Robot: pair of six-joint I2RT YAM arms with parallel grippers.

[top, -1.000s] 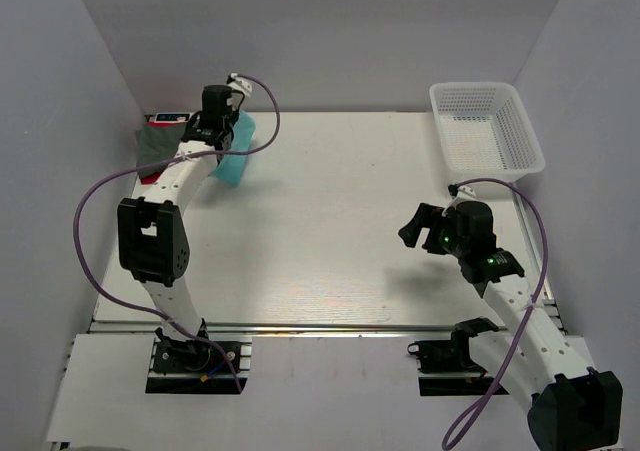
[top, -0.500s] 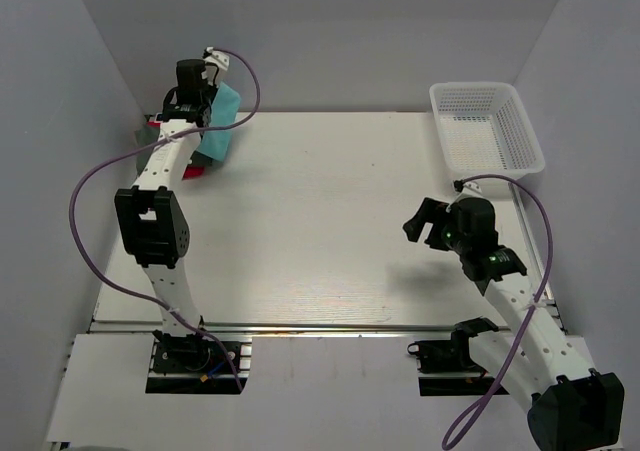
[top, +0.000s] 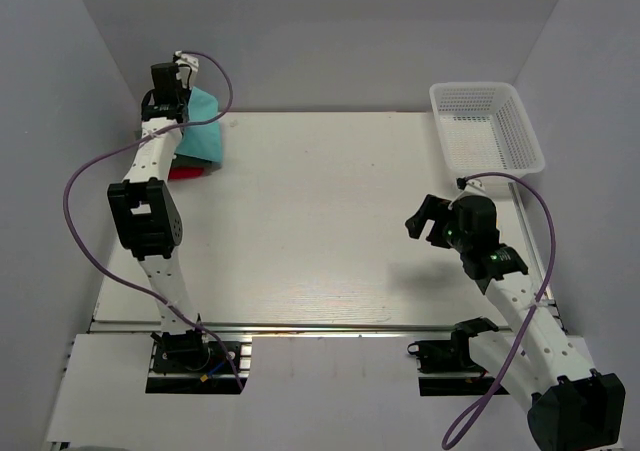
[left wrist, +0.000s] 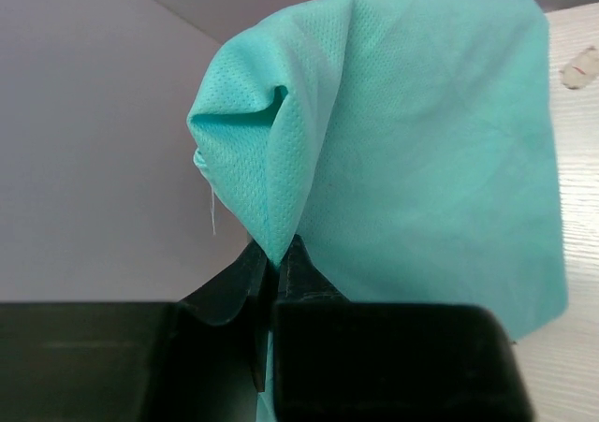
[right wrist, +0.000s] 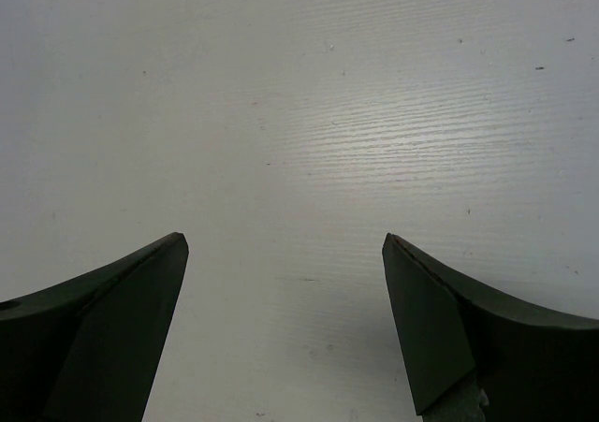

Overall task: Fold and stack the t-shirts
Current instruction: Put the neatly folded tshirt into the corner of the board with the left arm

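Two arms up: left gripper (left wrist: 276,254), stretched to the far-left corner, clamps the teal t-shirt (left wrist: 421,141), hanging lengthwise down; right gripper (right wrist: 285,254) hovers, jaws wide apart.

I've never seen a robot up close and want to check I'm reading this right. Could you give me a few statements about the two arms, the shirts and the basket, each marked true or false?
1. The left gripper is shut on the teal shirt. True.
2. The right gripper holds a shirt. False: it is open with nothing between its fingers, over the bare table.
3. The white basket stands at the table's far right corner. True.
4. The teal shirt lies in the basket. False: it is in the left gripper at the far left, by the red shirt.
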